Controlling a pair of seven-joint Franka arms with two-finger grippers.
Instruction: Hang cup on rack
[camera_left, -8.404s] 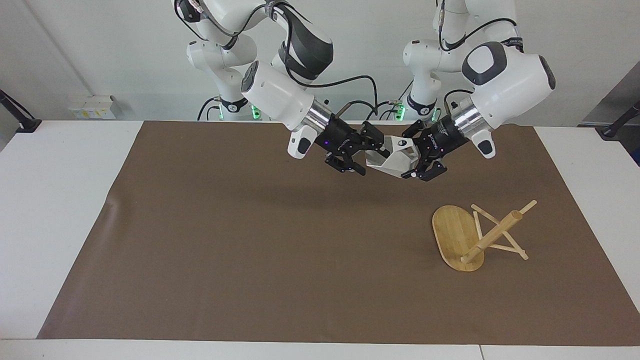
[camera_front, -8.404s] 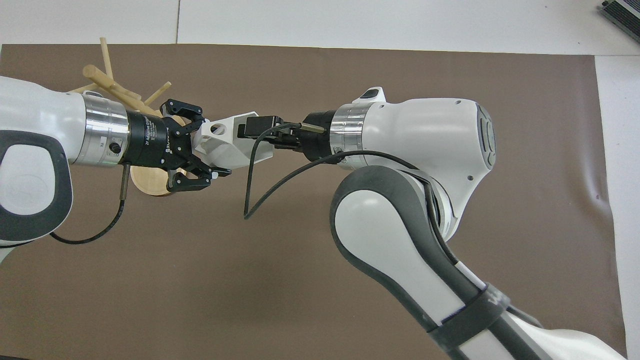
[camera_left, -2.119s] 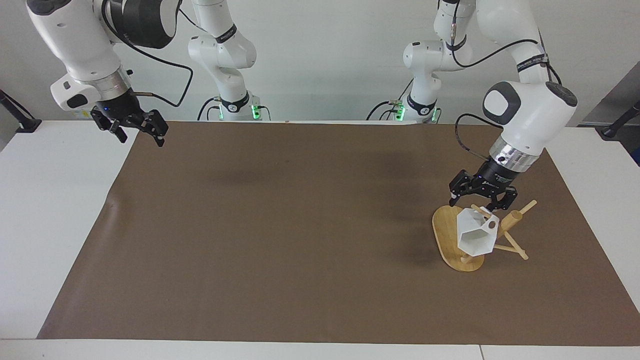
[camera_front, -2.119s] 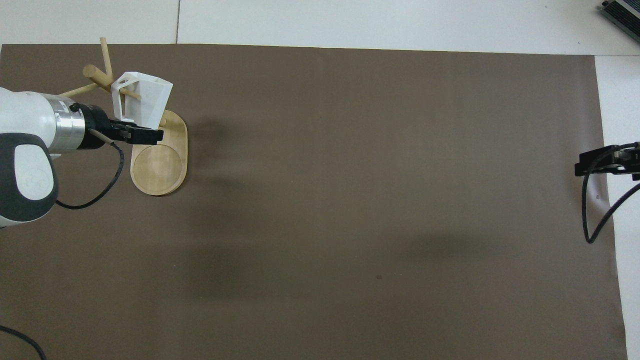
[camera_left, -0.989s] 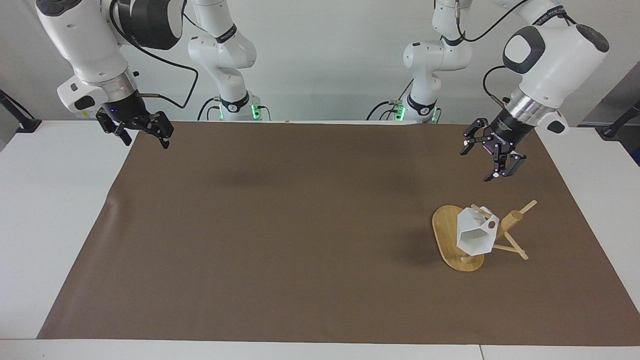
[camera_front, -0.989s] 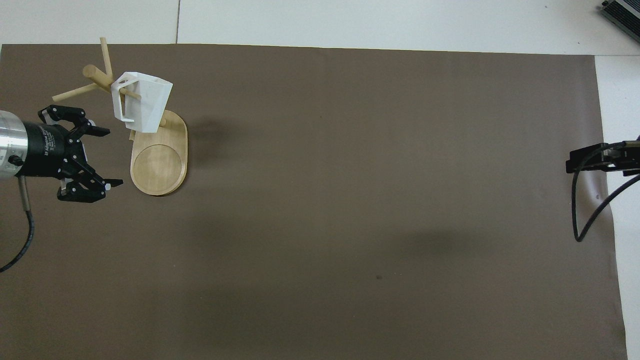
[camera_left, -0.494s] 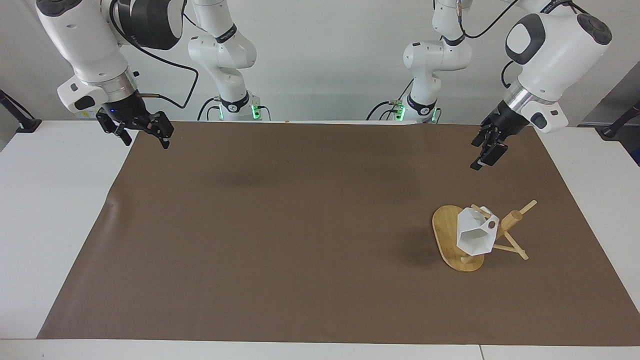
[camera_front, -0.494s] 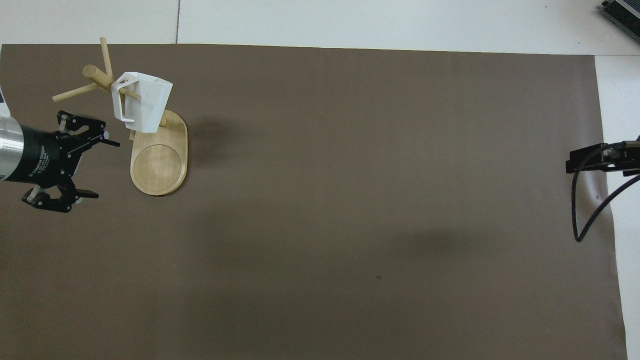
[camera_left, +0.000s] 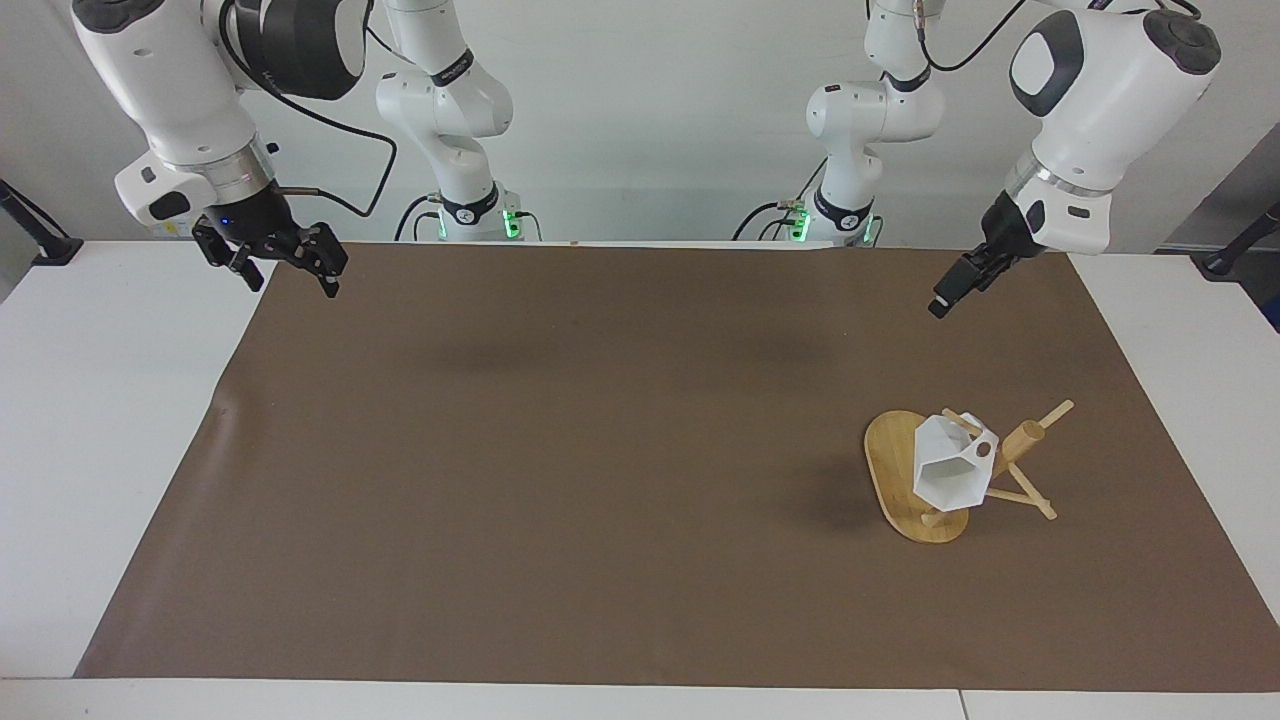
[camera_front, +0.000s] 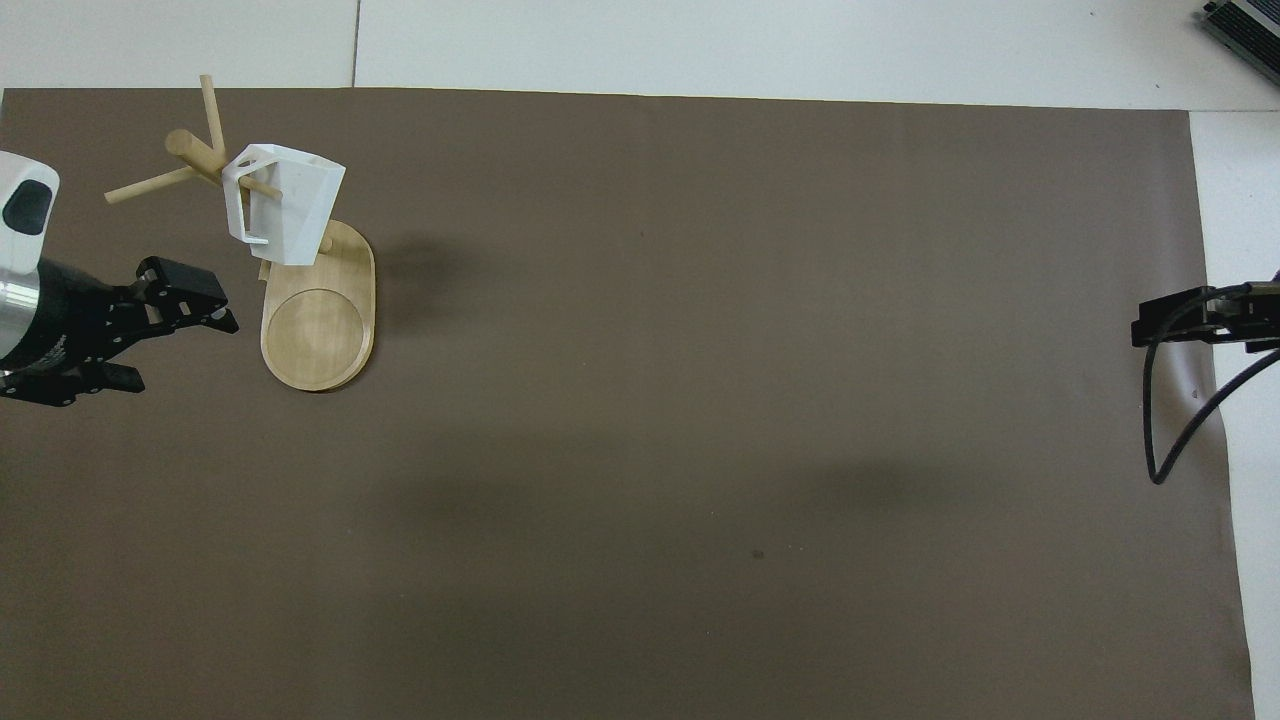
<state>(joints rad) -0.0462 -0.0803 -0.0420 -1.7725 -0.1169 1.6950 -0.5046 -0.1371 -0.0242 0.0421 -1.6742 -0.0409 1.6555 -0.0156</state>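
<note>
Facing view: the cup (camera_left: 945, 470) hangs on the rack (camera_left: 1022, 440), a thin peg passing through its handle, with its hexagonal mouth turned toward the camera and tilted down. The cup covers the lower part of the post and the middle of the oval base, so whether its lower edge clears the base cannot be determined. The rack stands on the brown mat (camera_left: 600, 450) toward the left arm's end of the table (camera_left: 100, 450). The left gripper (camera_left: 945, 300) is raised over the mat, well apart from the rack and empty. It is seen edge-on here, so its jaw spread cannot be read from this angle. The right gripper (camera_left: 292, 278) waits raised over the mat's edge at the right arm's end, with the claw wide and nothing between the fingers. Green lights (camera_left: 510, 220) show at both arm bases. Any lettering on the gripper bodies is too small to read. Overhead view: the cup (camera_front: 285, 205) hangs on its peg above the end of the rack (camera_front: 315, 330) base that is farther from the robots. The left gripper (camera_front: 185, 352) is just beside the base, its wrist cut off by the frame edge. The claw is wide and holds nothing. The right gripper (camera_front: 1150, 328) shows only as a dark tip with a looping cable (camera_front: 1160, 440), the rest out of frame. The mat (camera_front: 700, 400) is cut off at the bottom of the frame.
</note>
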